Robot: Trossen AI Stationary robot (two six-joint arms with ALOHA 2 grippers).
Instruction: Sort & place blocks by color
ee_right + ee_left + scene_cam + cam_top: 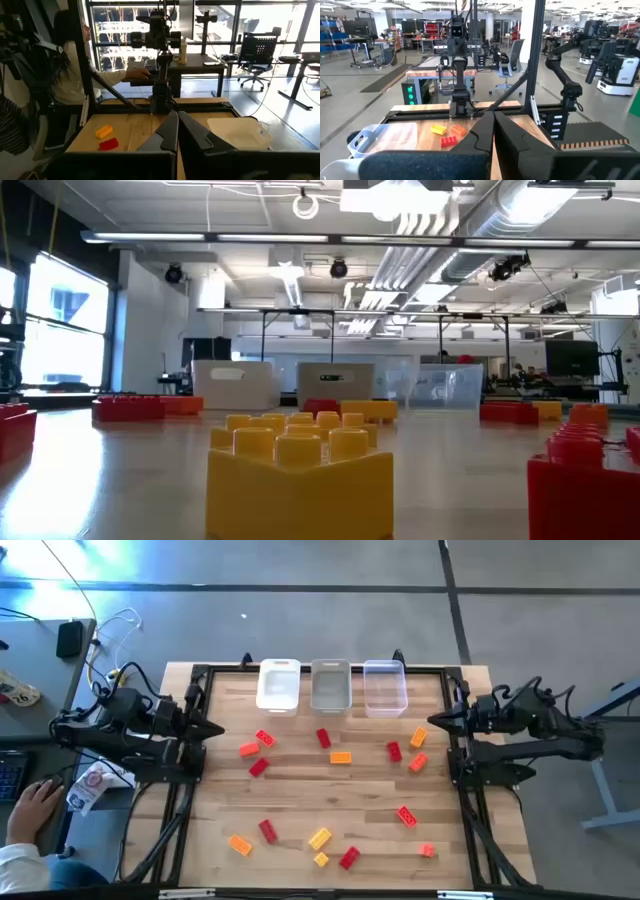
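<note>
While all blocks (pixel 322 738) lie loose between closed left gripper (pixel 214 728) and closed right gripper (pixel 422 720), nothing sorted; bins (pixel 331 686) empty.

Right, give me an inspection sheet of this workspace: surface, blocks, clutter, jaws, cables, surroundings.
Surface: wooden table inside a dark frame.
Job's things: blocks in red, orange and yellow lie scattered loose over the table; none is in a bin.
Bins: three bins in a row at the far edge; nothing seen inside.
Clutter: nothing seen on the table.
Grippers: left gripper parked at the left edge, jaws shut, holding nothing; right gripper parked at the right edge, the same.
Cables: white cables on the floor off the left side.
Surroundings: person's hand at a desk on the left.
</note>
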